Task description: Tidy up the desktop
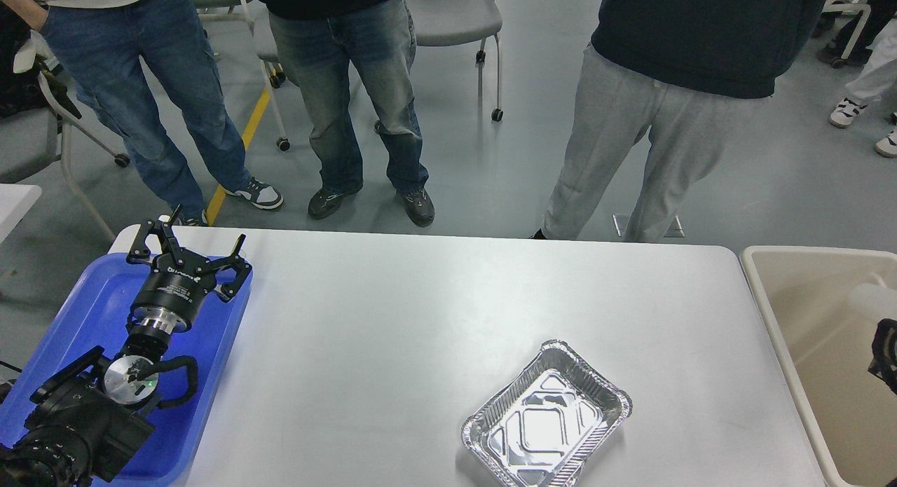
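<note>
**White desktop with one foil tray on it, left arm poised over the blue tray**

The desktop (420, 319) fills the middle and lower part of the frame, a glossy white top with rounded far corners. Its surface carries a foil tray (546, 425) at lower right of centre, set at a slant, shiny and with nothing in it.

At the left end of the desktop lies a blue tray (77, 312), running off the lower left edge of the frame. The left arm (77, 417) comes up from the lower left corner over this tray, its black links bent at a silver joint, the wrist pointing up and slightly right. The left gripper (188, 245) sits at the top of the arm, above the tray's far edge. Its two fingers (148, 236) are spread wide apart, and nothing is between them; they touch nothing that I can make out.

At the right edge of the frame a beige bin (806, 319) stands just beside the desktop's right end, with a pale, blurred shape inside it near its far wall. A small dark piece of the right arm (886, 354) shows at the right edge over the bin; it is part of the gripper, the rest of which is out of the frame.

Beyond the desktop, across the top of the frame, three people (350, 94) stand on a grey floor, seen from the waist down, with grey chairs (455, 17) behind them.
</note>
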